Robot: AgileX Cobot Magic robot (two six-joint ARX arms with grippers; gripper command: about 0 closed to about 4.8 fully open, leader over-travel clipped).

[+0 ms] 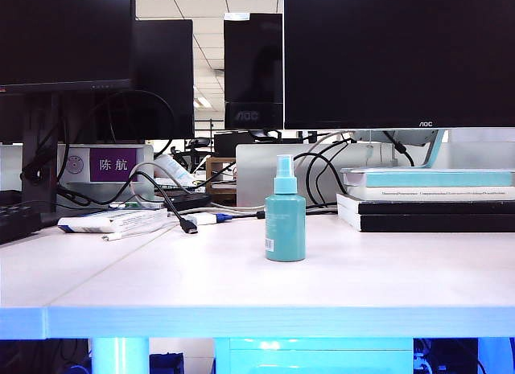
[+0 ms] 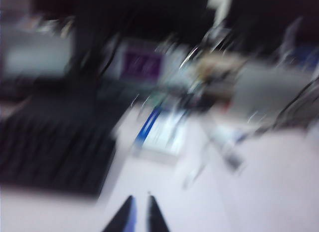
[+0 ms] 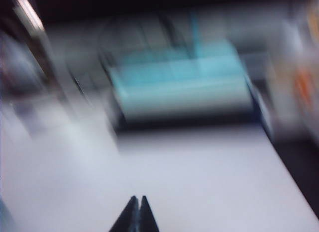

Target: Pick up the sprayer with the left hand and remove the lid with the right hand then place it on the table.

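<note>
Upright near the middle of the table [image 1: 386,285], the sprayer [image 1: 285,217] is a teal cylinder with a white barcode label low on its side; the paler lid [image 1: 284,174] is on top. Nothing touches it, and no arm shows in the exterior view. Left of it, farther back, lie a keyboard [image 1: 16,221], a white box [image 1: 113,221], a black cable [image 1: 173,209] and a purple name sign [image 1: 113,164]. Dark monitors [image 1: 398,56] stand behind. To the right sits a stack of books [image 1: 430,199], well apart from the sprayer. In the blurred left wrist view, the left hand [image 2: 140,204] hangs over the table near the keyboard, its fingers only slightly parted and holding nothing. The right hand [image 3: 136,202], fingers pressed together and empty, hangs over the table facing the books.
</note>
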